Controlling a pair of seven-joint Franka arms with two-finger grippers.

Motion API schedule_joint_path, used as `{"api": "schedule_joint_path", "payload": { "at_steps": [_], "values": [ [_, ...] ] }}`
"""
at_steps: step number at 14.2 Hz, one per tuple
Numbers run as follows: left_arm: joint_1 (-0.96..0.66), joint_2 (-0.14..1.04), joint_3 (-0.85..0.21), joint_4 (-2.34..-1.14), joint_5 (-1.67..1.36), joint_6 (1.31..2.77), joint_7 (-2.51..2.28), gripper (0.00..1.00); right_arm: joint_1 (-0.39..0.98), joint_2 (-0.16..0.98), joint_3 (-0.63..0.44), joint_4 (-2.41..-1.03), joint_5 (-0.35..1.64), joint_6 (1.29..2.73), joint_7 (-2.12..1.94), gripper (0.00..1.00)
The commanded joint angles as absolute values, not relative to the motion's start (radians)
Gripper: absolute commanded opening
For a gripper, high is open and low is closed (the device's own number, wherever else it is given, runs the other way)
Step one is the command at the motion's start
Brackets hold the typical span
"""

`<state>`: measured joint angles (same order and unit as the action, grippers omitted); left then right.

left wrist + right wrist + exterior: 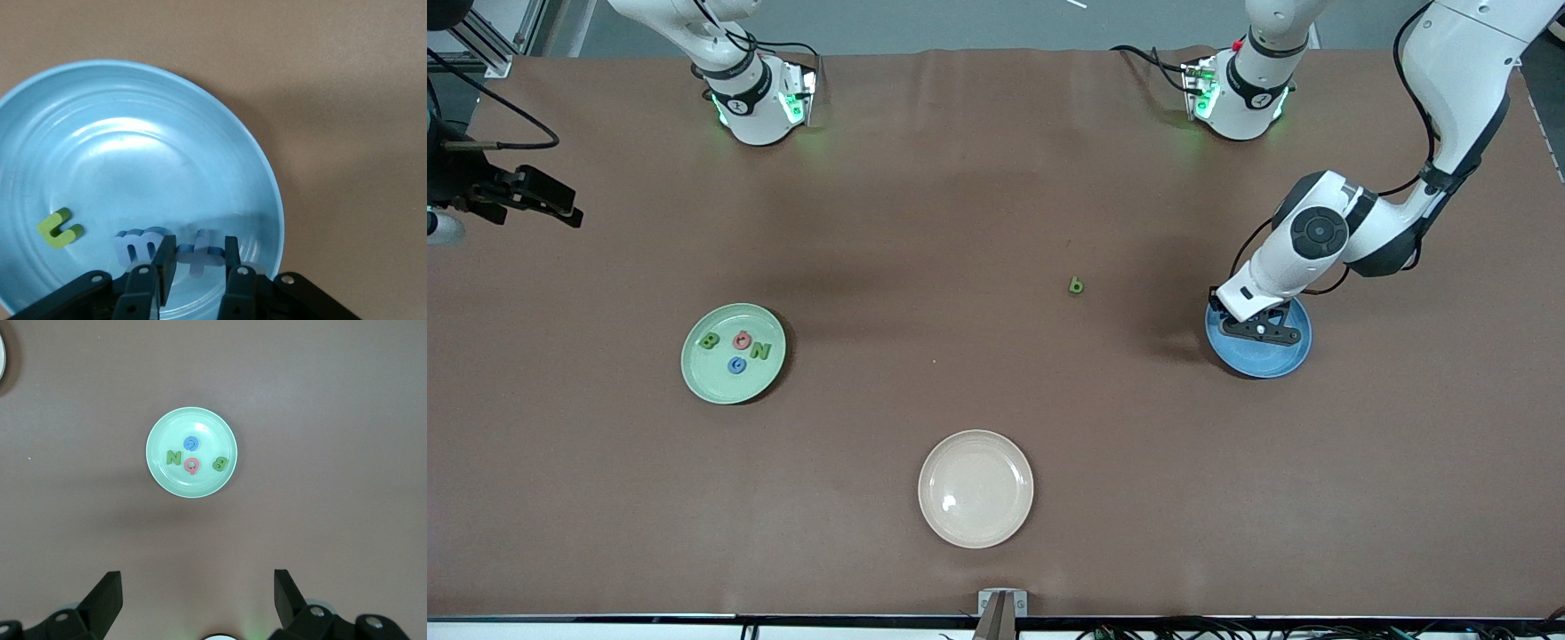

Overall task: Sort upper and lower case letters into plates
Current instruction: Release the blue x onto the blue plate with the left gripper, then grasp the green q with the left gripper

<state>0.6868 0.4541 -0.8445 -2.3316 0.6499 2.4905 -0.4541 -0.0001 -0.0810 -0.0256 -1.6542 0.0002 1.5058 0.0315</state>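
Observation:
My left gripper [1258, 331] is low over the blue plate [1276, 363], shut on the pale blue t [199, 252]. In the left wrist view its fingers [165, 263] press the t from both sides, just above the blue plate [133, 133]. A pale blue m [137, 245] and a green u [60, 228] lie in that plate beside it. The pale green plate [703, 373] holds a green B [710, 340], pink Q [743, 339], green N [760, 350] and blue G [736, 364]. A green b [1076, 285] lies on the table. My right gripper [560, 209] waits open and empty, raised at the right arm's end of the table.
A cream-beige plate [975, 489] stands empty near the table's front edge, between the two other plates. Brown cloth covers the whole table. The right wrist view looks down on the green plate [160, 463] from high up.

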Motion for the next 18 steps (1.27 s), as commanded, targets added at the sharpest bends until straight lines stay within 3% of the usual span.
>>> {"api": "schedule_joint_path", "payload": {
  "at_steps": [1,10,11,13,14,18],
  "values": [
    [0.693,0.456,-0.850,-2.330,0.673,2.503,-0.453,0.30,0.011,-0.126,-0.031,-1.710,-0.005,1.525,0.023,1.00],
    [0.693,0.483,-0.830,-2.324,0.675,2.503,-0.453,0.37,0.017,-0.126,-0.028,-1.713,0.003,1.563,-0.004,1.00],
    [0.693,0.480,-0.830,-2.324,0.675,2.500,-0.453,0.44,0.015,-0.126,-0.028,-1.713,0.005,1.562,-0.012,1.00],
    [0.693,0.465,-0.831,-2.318,0.675,2.494,-0.462,0.86,0.014,-0.126,-0.029,-1.713,0.005,1.554,-0.011,1.00],
    [0.693,0.451,-0.834,-2.318,0.675,2.491,-0.465,0.97,0.012,-0.127,-0.029,-1.713,0.006,1.551,-0.006,1.00],
    [0.693,0.406,-0.939,-2.278,0.632,2.384,-0.507,1.00,0.009,-0.132,-0.032,-1.715,0.020,1.540,-0.002,1.00]
  ]
}}
